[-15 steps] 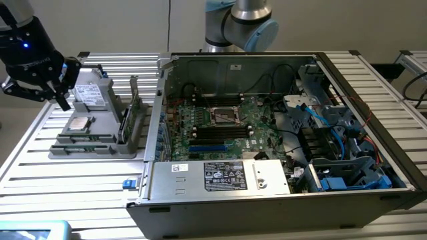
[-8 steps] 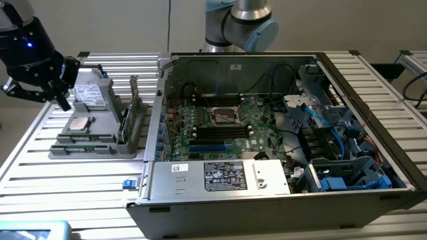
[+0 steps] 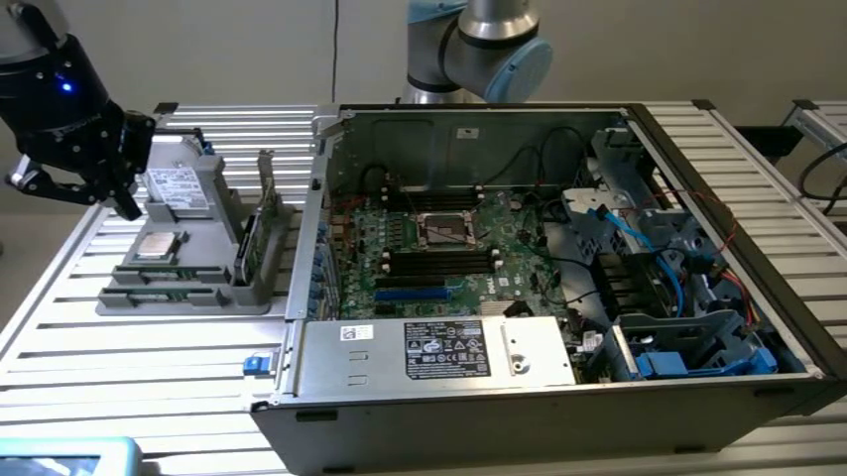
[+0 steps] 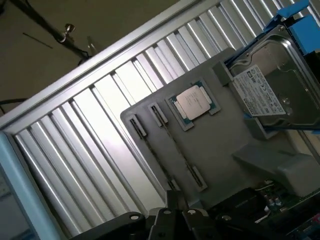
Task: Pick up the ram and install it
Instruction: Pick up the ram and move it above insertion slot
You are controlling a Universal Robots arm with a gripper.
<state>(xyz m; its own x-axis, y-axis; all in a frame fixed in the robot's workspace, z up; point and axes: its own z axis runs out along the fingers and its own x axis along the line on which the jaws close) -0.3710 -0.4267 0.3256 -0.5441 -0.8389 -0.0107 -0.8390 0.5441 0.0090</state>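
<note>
Grey aluminium slats make up the table [image 3: 79,327], on which a grey parts holder [image 3: 198,288] is set at the exterior view's left and an opened computer case [image 3: 530,397] at its right. The gripper [image 3: 77,198] is held above the far left part of the holder, its fingers [image 3: 130,198] closed together with nothing grasped between them. The ram [image 3: 249,248] is stood on its long edge in the two slots along the holder's near side, apart from the gripper. A hard drive [image 3: 173,183] and a silver processor [image 3: 159,245] are laid in the holder, nearer the gripper. Inside the case a green motherboard [image 3: 510,223] is seen, with long black slots [image 3: 437,264] just near of its socket.
</note>
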